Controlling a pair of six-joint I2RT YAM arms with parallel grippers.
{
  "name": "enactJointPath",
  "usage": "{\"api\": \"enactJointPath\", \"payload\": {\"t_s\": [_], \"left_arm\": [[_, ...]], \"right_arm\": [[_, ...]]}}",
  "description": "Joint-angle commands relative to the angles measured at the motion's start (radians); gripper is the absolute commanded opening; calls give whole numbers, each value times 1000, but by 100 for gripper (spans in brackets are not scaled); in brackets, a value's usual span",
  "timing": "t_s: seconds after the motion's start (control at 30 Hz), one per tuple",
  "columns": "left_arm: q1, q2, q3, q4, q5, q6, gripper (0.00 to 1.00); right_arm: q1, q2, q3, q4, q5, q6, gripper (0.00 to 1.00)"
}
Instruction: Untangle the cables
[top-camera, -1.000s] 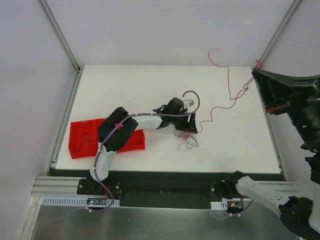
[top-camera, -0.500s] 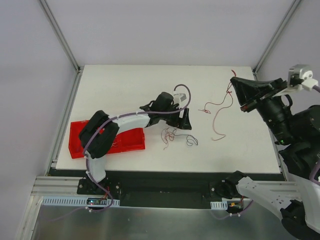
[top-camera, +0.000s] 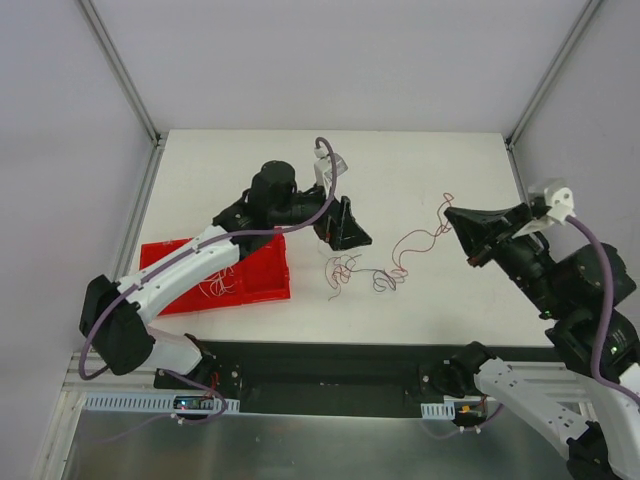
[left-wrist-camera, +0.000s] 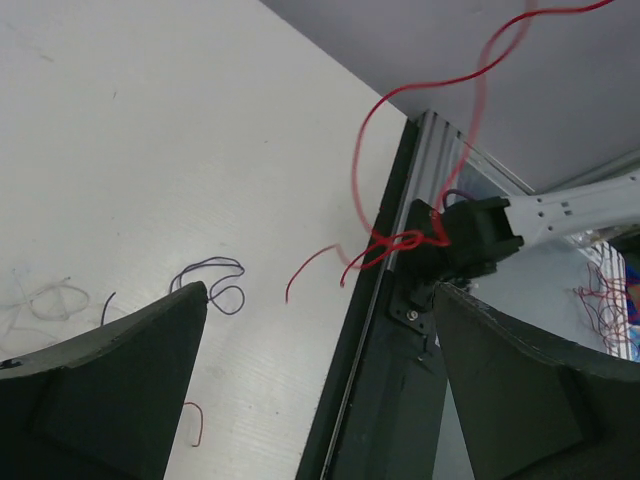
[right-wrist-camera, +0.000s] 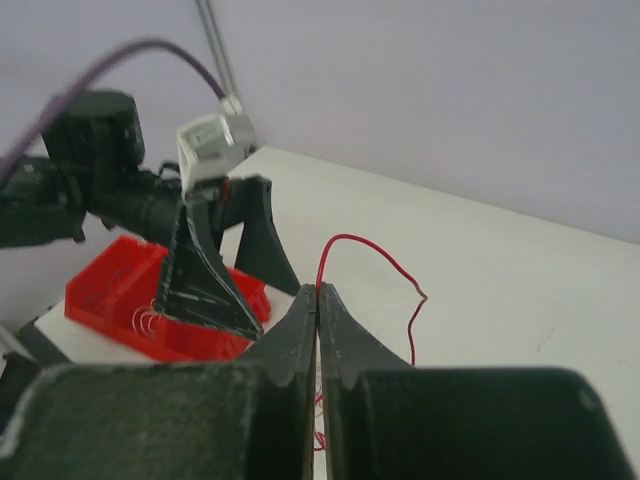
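The cables (top-camera: 352, 270) lie in a small loopy tangle on the white table (top-camera: 250, 160), just on the near side of the left gripper (top-camera: 347, 228), whose jaws are spread wide with nothing held between them. The left wrist view shows a purplish loop (left-wrist-camera: 215, 275) and whitish strands (left-wrist-camera: 40, 300) on the table under it. One red wire (top-camera: 412, 236) hangs clear of the tangle from the right gripper (top-camera: 450, 212), whose fingers are pressed together, pinching the wire partway along. A red tray (top-camera: 262, 282) holding more thin wires sits left of the tangle.
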Motion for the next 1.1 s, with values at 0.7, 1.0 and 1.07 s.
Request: {"api": "enactJointPath", "payload": {"t_s": [0.7,1.0,1.07], "left_arm": [[-258,-37,103,-5,-287,233,70],[-258,44,140,82,-204,170,61],[-259,70,156,99,-180,147,60]], "right_arm": [[-1,39,-95,123,-344,116,0],[-3,33,-102,123,-350,121,0],[-3,29,-102,125,-348,122,0]]}}
